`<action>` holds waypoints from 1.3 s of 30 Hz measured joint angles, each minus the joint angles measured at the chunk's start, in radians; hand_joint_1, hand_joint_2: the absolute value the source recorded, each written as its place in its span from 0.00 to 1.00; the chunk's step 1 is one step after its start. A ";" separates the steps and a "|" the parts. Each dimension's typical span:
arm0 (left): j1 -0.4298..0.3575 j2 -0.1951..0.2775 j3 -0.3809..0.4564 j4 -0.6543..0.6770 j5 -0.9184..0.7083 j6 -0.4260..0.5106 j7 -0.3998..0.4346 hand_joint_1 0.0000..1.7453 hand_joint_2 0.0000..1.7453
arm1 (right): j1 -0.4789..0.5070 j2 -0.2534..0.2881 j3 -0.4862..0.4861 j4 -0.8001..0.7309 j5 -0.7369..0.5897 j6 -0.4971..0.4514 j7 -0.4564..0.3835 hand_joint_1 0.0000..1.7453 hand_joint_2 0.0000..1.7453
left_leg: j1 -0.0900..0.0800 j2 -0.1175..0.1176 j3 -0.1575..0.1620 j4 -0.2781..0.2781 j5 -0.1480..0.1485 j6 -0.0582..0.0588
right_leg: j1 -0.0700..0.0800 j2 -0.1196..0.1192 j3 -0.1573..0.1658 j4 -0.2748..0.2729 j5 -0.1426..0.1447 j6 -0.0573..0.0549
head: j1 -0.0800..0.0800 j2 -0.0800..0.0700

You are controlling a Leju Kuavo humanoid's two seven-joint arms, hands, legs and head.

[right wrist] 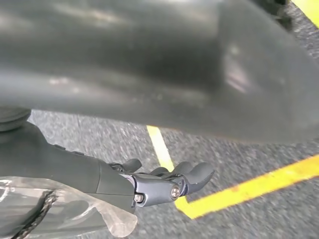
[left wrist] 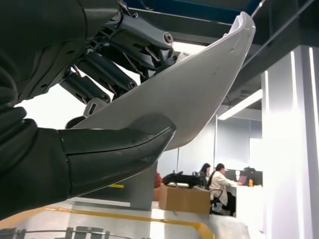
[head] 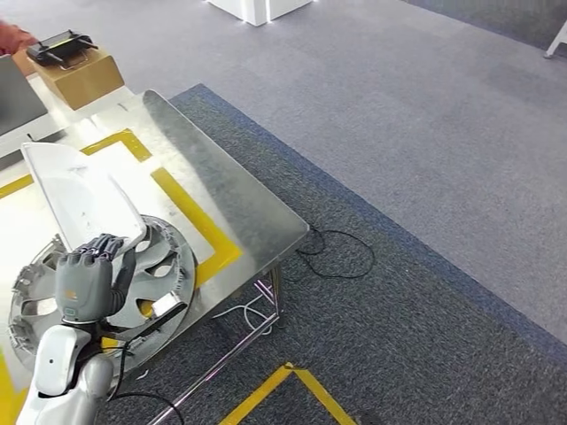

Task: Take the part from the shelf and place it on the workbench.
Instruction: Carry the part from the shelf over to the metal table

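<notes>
Gripping the white part [head: 80, 199], left hand [head: 87, 279] fingers [left wrist: 109, 74] curled.

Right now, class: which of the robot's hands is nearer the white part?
Left. The left hand grips the white part over the workbench; the right hand hangs above floor carpet, holding nothing.

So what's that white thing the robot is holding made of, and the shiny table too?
The white part looks like smooth moulded plastic: it is thin, curved and evenly white with a soft sheen, though painted metal can't be ruled out. The left hand grips it. The workbench seems to be bare metal, probably steel: its top is grey and glossy with glare.
</notes>
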 joint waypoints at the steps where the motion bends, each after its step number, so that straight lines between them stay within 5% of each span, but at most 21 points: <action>1: -0.005 0.001 -0.005 0.001 0.000 0.000 0.001 1.00 1.00 | -0.001 -0.001 -0.002 0.000 -0.001 0.000 0.000 0.00 0.00 | -0.005 0.007 0.002 -0.009 -0.006 0.004 | 0.002 -0.013 0.002 -0.002 -0.002 0.004 | 0.001 0.000; 3: -0.009 0.002 -0.013 0.005 0.001 0.000 0.005 1.00 1.00 | -0.003 -0.003 -0.004 -0.001 -0.002 0.000 0.001 0.00 0.00 | -0.002 -0.018 0.003 -0.020 -0.003 0.009 | 0.003 -0.027 0.007 -0.005 -0.007 0.013 | 0.002 0.000; 5: -0.013 0.005 -0.019 0.008 0.001 0.000 0.009 1.00 1.00 | -0.003 -0.006 -0.007 -0.002 -0.002 -0.001 0.000 0.00 0.00 | 0.007 -0.044 0.008 -0.032 0.003 0.016 | 0.000 0.018 -0.009 0.032 -0.033 0.022 | 0.004 0.000; 7: -0.020 0.004 -0.025 0.012 0.002 0.000 0.012 1.00 1.00 | -0.001 -0.009 -0.011 -0.002 -0.003 -0.001 0.000 0.00 0.00 | 0.012 -0.071 0.011 -0.036 0.005 0.023 | -0.003 0.080 -0.070 0.150 -0.088 0.028 | 0.009 0.000; 9: -0.021 0.003 -0.030 0.017 0.004 0.000 0.013 1.00 1.00 | 0.002 -0.009 -0.015 -0.002 -0.004 -0.001 0.000 0.00 0.00 | 0.013 -0.100 0.011 -0.035 0.005 0.024 | -0.004 0.095 -0.140 0.267 -0.120 0.031 | 0.012 0.000; 10: -0.021 0.003 -0.032 0.020 0.005 0.000 0.013 1.00 1.00 | 0.003 -0.009 -0.016 -0.002 -0.004 -0.001 0.000 0.00 0.00 | 0.013 -0.116 0.012 -0.034 0.004 0.024 | -0.005 0.096 -0.154 0.279 -0.107 0.032 | 0.012 0.000; 12: -0.021 0.003 -0.036 0.025 0.007 0.000 0.013 1.00 1.00 | 0.004 -0.010 -0.020 -0.002 -0.004 -0.001 0.000 0.00 0.00 | 0.015 -0.147 0.015 -0.031 0.002 0.020 | -0.008 0.107 -0.125 0.181 -0.028 0.033 | 0.012 0.000; 14: -0.024 0.003 -0.041 0.028 0.009 0.000 0.013 1.00 1.00 | 0.003 -0.011 -0.021 -0.001 -0.004 0.000 0.000 0.00 0.00 | 0.016 -0.174 0.011 -0.023 -0.003 0.010 | -0.016 0.159 -0.071 0.054 0.026 0.033 | 0.011 0.000; 16: -0.027 0.003 -0.045 0.030 0.010 0.000 0.013 1.00 1.00 | 0.003 -0.011 -0.022 0.000 -0.003 0.001 -0.001 0.00 0.00 | 0.019 -0.197 0.002 -0.019 -0.002 -0.003 | -0.020 0.193 -0.047 0.008 0.029 0.029 | 0.010 0.000; 18: -0.027 0.004 -0.047 0.032 0.011 0.000 0.013 1.00 1.00 | 0.002 -0.012 -0.022 0.000 -0.002 0.001 -0.001 0.00 0.00 | 0.022 -0.216 -0.003 -0.019 0.000 -0.015 | -0.020 0.172 -0.041 0.003 0.030 0.019 | 0.010 0.000; 20: -0.029 0.006 -0.047 0.032 0.013 0.000 0.013 1.00 1.00 | 0.001 -0.014 -0.022 0.000 -0.002 0.001 -0.001 0.00 0.00 | 0.019 -0.183 -0.018 0.014 -0.020 -0.025 | -0.023 0.145 -0.032 -0.002 0.029 0.006 | 0.005 0.000; 22: -0.033 0.007 -0.048 0.033 0.013 0.000 0.013 1.00 1.00 | 0.002 -0.015 -0.022 0.000 -0.002 0.002 -0.002 0.00 0.00 | 0.018 -0.120 -0.070 0.123 -0.073 -0.035 | -0.021 0.116 -0.023 -0.005 0.024 -0.005 | -0.002 0.000; 24: -0.033 0.006 -0.049 0.035 0.013 0.000 0.013 1.00 1.00 | 0.004 -0.015 -0.022 0.000 -0.002 0.001 -0.002 0.00 0.00 | 0.023 -0.095 -0.130 0.242 -0.114 -0.041 | -0.019 0.085 -0.017 -0.005 0.017 -0.008 | -0.003 0.000; 25: -0.032 0.006 -0.049 0.036 0.013 0.000 0.013 1.00 1.00 | 0.004 -0.016 -0.022 0.000 -0.001 0.001 -0.002 0.00 0.00 | 0.025 -0.091 -0.141 0.262 -0.110 -0.042 | -0.018 0.071 -0.014 -0.005 0.014 -0.009 | -0.004 0.000; 27: -0.031 0.007 -0.049 0.038 0.013 0.000 0.013 1.00 1.00 | 0.003 -0.016 -0.022 0.000 0.002 0.000 -0.002 0.00 0.00 | 0.025 -0.080 -0.105 0.187 -0.053 -0.036 | -0.016 0.046 -0.005 -0.005 0.007 -0.007 | -0.004 0.000; 29: -0.033 0.007 -0.049 0.038 0.013 0.000 0.013 1.00 1.00 | 0.003 -0.016 -0.022 0.000 0.005 0.000 -0.003 0.00 0.00 | 0.013 -0.036 -0.038 0.053 0.000 -0.021 | -0.012 0.023 0.005 -0.005 -0.002 -0.002 | -0.004 0.000; 31: -0.036 0.007 -0.049 0.038 0.013 0.000 0.013 1.00 1.00 | 0.002 -0.016 -0.022 0.000 0.006 0.000 -0.003 0.00 0.00 | 0.001 -0.006 -0.009 -0.010 0.008 -0.009 | -0.007 0.001 0.009 -0.006 -0.009 0.006 | -0.003 0.000; 34: -0.035 0.009 -0.049 0.038 0.013 0.000 0.013 1.00 1.00 | -0.003 -0.016 -0.022 -0.001 0.008 0.000 -0.003 0.00 0.00 | 0.004 -0.038 -0.004 -0.025 0.008 0.003 | -0.005 -0.020 0.018 -0.008 -0.022 0.022 | -0.001 0.000; 36: -0.037 0.009 -0.049 0.039 0.014 0.001 0.013 1.00 1.00 | -0.003 -0.016 -0.022 -0.002 0.008 0.000 -0.004 0.00 0.00 | 0.012 -0.061 0.004 -0.036 0.012 0.012 | -0.007 0.027 -0.005 0.048 -0.057 0.030 | 0.003 0.000; 39: -0.038 0.005 -0.049 0.040 0.014 0.001 0.013 1.00 1.00 | 0.000 -0.016 -0.022 -0.002 0.008 0.000 -0.004 0.00 0.00 | 0.016 -0.099 0.006 -0.038 0.011 0.019 | -0.008 0.092 -0.111 0.240 -0.130 0.035 | 0.010 0.000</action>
